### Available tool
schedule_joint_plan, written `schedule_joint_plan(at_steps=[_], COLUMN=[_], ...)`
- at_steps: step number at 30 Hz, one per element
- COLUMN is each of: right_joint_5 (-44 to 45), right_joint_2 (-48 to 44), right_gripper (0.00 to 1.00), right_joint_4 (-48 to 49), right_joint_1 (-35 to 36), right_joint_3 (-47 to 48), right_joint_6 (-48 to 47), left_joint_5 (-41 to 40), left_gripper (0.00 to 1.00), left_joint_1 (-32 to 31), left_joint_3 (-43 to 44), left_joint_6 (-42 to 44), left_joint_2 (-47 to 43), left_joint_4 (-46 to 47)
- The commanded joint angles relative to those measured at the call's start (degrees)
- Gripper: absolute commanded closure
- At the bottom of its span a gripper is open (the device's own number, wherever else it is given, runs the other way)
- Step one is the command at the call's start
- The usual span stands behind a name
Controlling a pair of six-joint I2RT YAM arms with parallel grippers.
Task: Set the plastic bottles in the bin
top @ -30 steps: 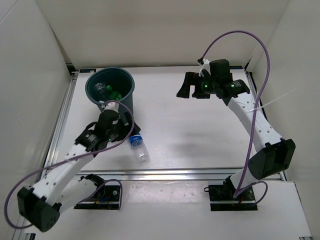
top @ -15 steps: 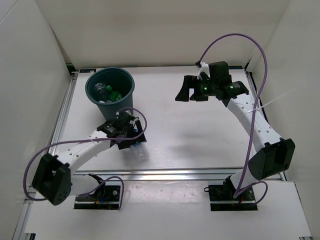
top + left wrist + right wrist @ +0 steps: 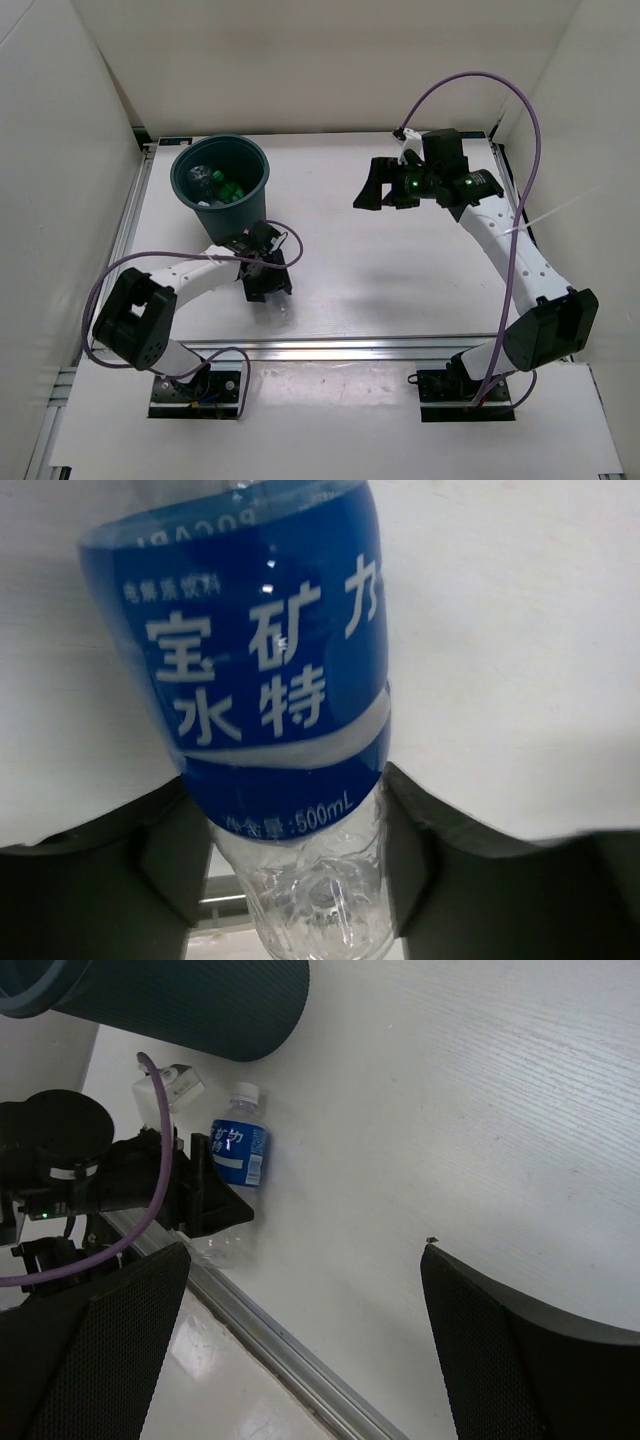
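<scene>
A clear plastic bottle with a blue label (image 3: pixel 270 680) lies on the white table near the front edge, its white cap (image 3: pixel 246 1091) pointing toward the bin. My left gripper (image 3: pixel 268 280) reaches down over it, and both fingers press the bottle's sides just below the label. The dark teal bin (image 3: pixel 243 208) stands at the back left. Inside it lie a green bottle (image 3: pixel 233 190) and a clear bottle (image 3: pixel 201 177). My right gripper (image 3: pixel 380 190) hangs open and empty above the table's back right part, far from the bottle.
An aluminium rail (image 3: pixel 350 345) runs along the table's front edge, just past the bottle's base. White walls close in the left, back and right sides. Each arm trails a purple cable loop (image 3: pixel 470 80).
My left gripper swung down from beside the bin onto the blue-label bottle and its fingers closed in on it. The right arm barely moved.
</scene>
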Motion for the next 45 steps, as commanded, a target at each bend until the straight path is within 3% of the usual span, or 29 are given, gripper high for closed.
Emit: schedule_joint_plan(at_steps=[1,5,10,12,18,20,22,25,29,32,35,36,39,45], right_joint_5=[0.15,0.15,0.67,0.15,-0.47,-1.61,-2.13,-2.66,-2.06,-1.44,-0.30,0.23,4.34,9.65], right_joint_2=[-1.59,-1.07,-1.07,-0.45,0.69,1.31,1.92,2.45,1.31,-0.53,-2.90,-2.91,-4.23,-6.08], right_gripper=[0.00,0.00,0.00,0.00,0.00,0.00,0.00,0.00,0.00,0.00,0.00,0.00,0.00,0.00], right_joint_4=[1.56,1.56,2.08,2.61,3.14,3.14,3.14,3.14,2.53,2.00,2.00,1.47,0.85,-0.29], right_joint_1=[0.19,0.19,0.19,-0.33,-0.33,-0.33,-0.33,-0.33,-0.33,-0.33,-0.33,-0.33,-0.33,-1.39], right_joint_3=[-0.53,-0.53,-1.58,-1.59,-0.45,0.78,1.39,2.62,2.63,1.23,-1.49,-2.02,-3.34,-6.15], right_joint_6=[-1.44,-1.44,-0.91,-0.39,0.14,0.67,0.67,1.19,0.67,-0.04,-0.56,-0.56,-0.04,3.22], left_joint_5=[1.38,2.88,-3.79,-7.64,-21.00,-30.05,-36.11,-36.75,-35.28,-32.29,-26.93,-28.40,-34.11,-35.79], left_gripper=[0.38,0.47,0.44,0.44,0.43,0.35,0.31,0.30,0.21,0.00,0.00,0.00,0.00,0.00], left_joint_1=[0.13,-0.40,-5.23,-6.28,-6.90,-6.38,-3.85,2.91,11.52,16.37,17.18,15.26,10.25,8.39], left_joint_3=[-0.17,-0.88,6.05,10.44,39.86,48.90,52.72,57.12,56.60,52.92,51.50,50.11,45.98,19.55], left_joint_6=[-0.36,-0.36,-0.63,3.14,18.49,22.82,29.15,32.60,30.15,25.67,22.14,21.36,17.58,8.80], left_joint_2=[-5.83,-14.17,-28.75,-30.45,-22.38,-16.95,-13.33,-6.56,-2.33,-1.80,-2.14,-3.20,-10.83,-36.39], left_joint_4=[0.72,-0.15,-3.49,-5.95,-13.51,-13.00,-11.06,-9.74,-9.13,-7.71,-7.71,-7.71,-7.71,-10.17])
